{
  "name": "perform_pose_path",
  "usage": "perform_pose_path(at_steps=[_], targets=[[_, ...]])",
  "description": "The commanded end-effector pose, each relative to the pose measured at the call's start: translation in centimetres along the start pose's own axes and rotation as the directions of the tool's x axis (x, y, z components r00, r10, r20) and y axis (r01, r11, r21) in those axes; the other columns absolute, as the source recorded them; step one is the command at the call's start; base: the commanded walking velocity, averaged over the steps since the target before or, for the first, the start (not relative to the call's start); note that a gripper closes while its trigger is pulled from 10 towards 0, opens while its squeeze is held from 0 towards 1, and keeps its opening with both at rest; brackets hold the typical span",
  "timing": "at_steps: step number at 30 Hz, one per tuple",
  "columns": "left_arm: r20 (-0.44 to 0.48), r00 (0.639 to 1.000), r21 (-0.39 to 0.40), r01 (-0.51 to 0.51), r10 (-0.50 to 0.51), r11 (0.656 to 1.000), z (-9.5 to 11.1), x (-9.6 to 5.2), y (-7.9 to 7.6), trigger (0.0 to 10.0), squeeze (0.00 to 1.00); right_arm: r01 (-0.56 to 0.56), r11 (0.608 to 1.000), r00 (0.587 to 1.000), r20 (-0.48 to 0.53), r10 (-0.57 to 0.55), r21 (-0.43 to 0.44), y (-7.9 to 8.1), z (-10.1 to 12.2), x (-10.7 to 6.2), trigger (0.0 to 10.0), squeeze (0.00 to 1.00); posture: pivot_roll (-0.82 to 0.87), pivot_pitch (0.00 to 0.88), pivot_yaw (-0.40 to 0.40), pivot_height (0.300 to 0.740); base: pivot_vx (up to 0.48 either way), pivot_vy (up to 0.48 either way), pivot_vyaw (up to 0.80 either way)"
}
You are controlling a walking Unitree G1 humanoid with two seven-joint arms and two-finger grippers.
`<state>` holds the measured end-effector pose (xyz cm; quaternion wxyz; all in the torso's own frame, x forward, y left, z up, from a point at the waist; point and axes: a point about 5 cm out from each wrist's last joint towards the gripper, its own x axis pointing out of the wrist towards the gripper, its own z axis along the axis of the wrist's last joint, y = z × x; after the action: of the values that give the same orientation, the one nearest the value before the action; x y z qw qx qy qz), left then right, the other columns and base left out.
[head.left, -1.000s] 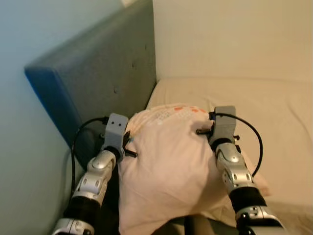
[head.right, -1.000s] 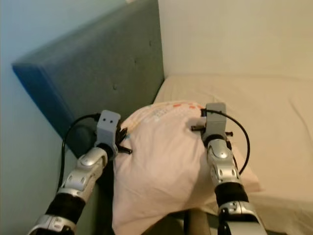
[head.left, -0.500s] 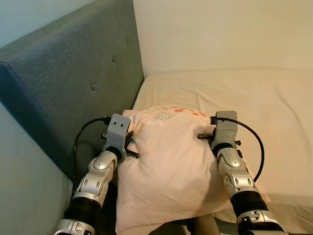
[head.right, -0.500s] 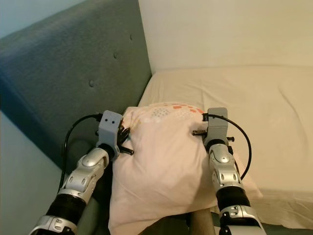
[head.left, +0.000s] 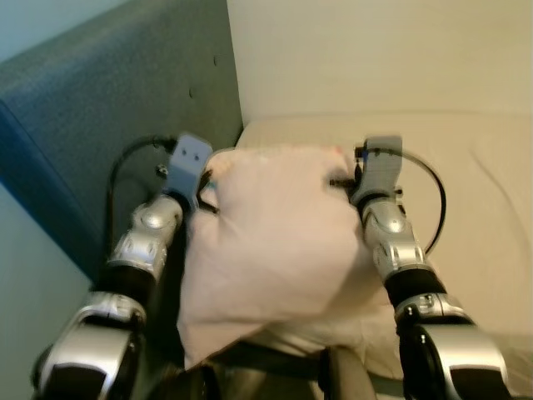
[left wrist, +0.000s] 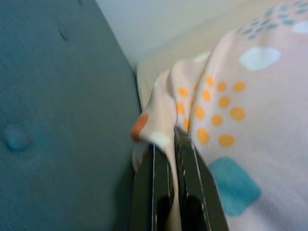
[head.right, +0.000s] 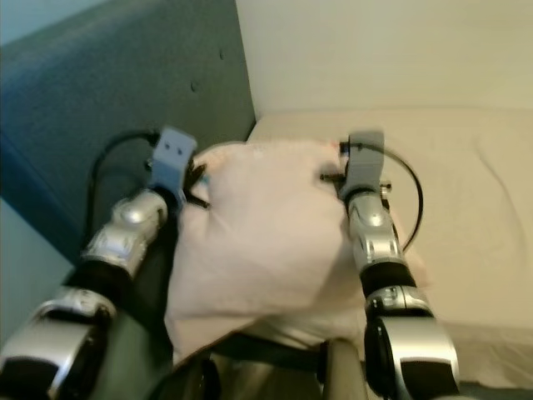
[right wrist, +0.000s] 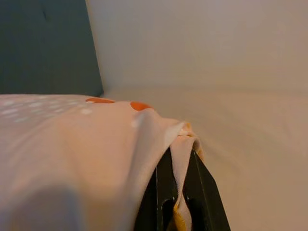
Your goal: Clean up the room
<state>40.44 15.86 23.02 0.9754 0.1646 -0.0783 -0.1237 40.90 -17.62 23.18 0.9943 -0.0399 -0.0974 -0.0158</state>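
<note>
Headboard (head.left: pixel 108 117) just beside held pillow (head.left: pixel 266 242)

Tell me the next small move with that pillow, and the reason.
Probably carry it a little further forward and lower it onto the mattress by the headboard. Both the left gripper and right gripper are pinching corners of the pillow, which hangs lifted between the arms, near the corner of the bed.

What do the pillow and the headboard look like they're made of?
Pillow: soft matte woven cloth, probably cotton; it creases and folds between the fingers, printed with dots. Headboard: blue-grey upholstery fabric, seemingly padded, with tufted button dimples.
</note>
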Motion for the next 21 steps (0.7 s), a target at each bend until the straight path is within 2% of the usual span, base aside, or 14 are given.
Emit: perform_pose_path(at_steps=[1,2,3,6,8,9,10,12,13,16,18,19,20,21], targets=[[0.055,0.997,0.036,-0.064,0.061,0.997,1.6,0.0,2.5,10.0,0.0,0.003,1.0,0.994,0.106,-0.004,0.014,-0.1,2.6,0.7,10.0,0.0,-0.04,0.144,0.045,0.595,0.0,0.0,0.0],[0.055,0.997,0.036,-0.064,0.061,0.997,1.6,0.0,2.5,10.0,0.0,0.003,1.0,0.994,0.106,-0.004,0.014,-0.1,2.6,0.7,10.0,0.0,-0.04,0.144,0.045,0.595,0.0,0.0,0.0],[0.08,0.993,0.061,-0.093,0.088,0.994,2.7,0.1,3.8,10.0,0.0,0.008,1.0,0.989,0.148,-0.011,0.021,-0.1,4.1,1.2,10.0,0.0,-0.04,0.156,0.038,0.595,0.0,0.0,0.0],[0.097,0.99,0.091,-0.115,0.107,0.989,3.6,0.2,4.7,10.0,0.0,0.014,1.0,0.983,0.183,-0.019,0.027,-0.2,5.3,1.6,10.0,0.0,-0.03,0.172,0.028,0.595,0.0,0.0,0.0],[0.137,0.98,0.168,-0.169,0.147,0.971,5.2,0.2,6.4,10.0,0.0,0.037,0.999,0.969,0.245,-0.04,0.015,-0.2,6.7,1.8,10.0,0.0,-0.02,0.201,0.018,0.595,0.0,0.0,0.0],[0.137,0.98,0.168,-0.169,0.147,0.971,5.2,0.2,6.4,10.0,0.0,0.037,0.999,0.969,0.245,-0.04,0.015,-0.2,6.7,1.8,10.0,0.0,-0.02,0.201,0.018,0.595,0.0,0.0,0.0],[0.18,0.964,0.203,-0.231,0.196,0.952,6.5,0.0,7.9,10.0,0.0,0.042,0.999,0.963,0.264,-0.046,0.021,0.0,6.9,1.9,10.0,0.0,-0.03,0.223,0.01,0.595,0.0,0.0,0.0],[0.193,0.96,0.231,-0.247,0.204,0.941,7.0,-0.1,8.4,10.0,0.0,0.04,0.999,0.968,0.248,-0.046,0.029,0.2,6.4,1.9,10.0,0.0,-0.02,0.236,0.006,0.595,0.0,0.0,0.0],[0.198,0.959,0.251,-0.251,0.204,0.935,7.2,-0.1,8.6,10.0,0.0,0.038,0.999,0.971,0.235,-0.045,0.034,0.3,6.1,1.9,10.0,0.0,-0.02,0.236,0.006,0.595,0.0,0.0,0.0],[0.171,0.968,0.339,-0.232,0.183,0.912,6.7,-0.2,8.7,10.0,0.0,0.024,0.999,0.995,0.099,-0.028,0.041,1.1,2.7,1.4,10.0,0.0,-0.01,0.257,0.002,0.595,0.0,0.0,0.0],[0.139,0.98,0.398,-0.186,0.141,0.898,5.6,0.0,7.8,10.0,0.0,0.019,1.0,0.999,-0.034,-0.018,0.014,1.9,-1.0,0.4,10.0,0.0,0.01,0.286,-0.006,0.595,0.0,0.0,0.0],[0.113,0.988,0.413,-0.142,0.104,0.9,4.4,0.1,6.6,10.0,0.0,0.023,1.0,0.995,-0.095,-0.023,0.004,2.1,-2.8,-0.3,10.0,0.0,0.02,0.296,-0.007,0.595,0.0,0.0,0.0],[0.113,0.988,0.413,-0.142,0.104,0.9,4.4,0.1,6.6,10.0,0.0,0.023,1.0,0.995,-0.095,-0.023,0.004,2.1,-2.8,-0.3,10.0,0.0,0.02,0.296,-0.007,0.595,0.0,0.0,0.0],[0.096,0.992,0.421,-0.111,0.078,0.9,3.6,0.2,5.8,10.0,0.0,0.027,1.0,0.99,-0.135,-0.027,-0.001,2.3,-3.9,-0.8,10.0,0.0,0.02,0.296,-0.007,0.595,0.0,0.0,0.0]])
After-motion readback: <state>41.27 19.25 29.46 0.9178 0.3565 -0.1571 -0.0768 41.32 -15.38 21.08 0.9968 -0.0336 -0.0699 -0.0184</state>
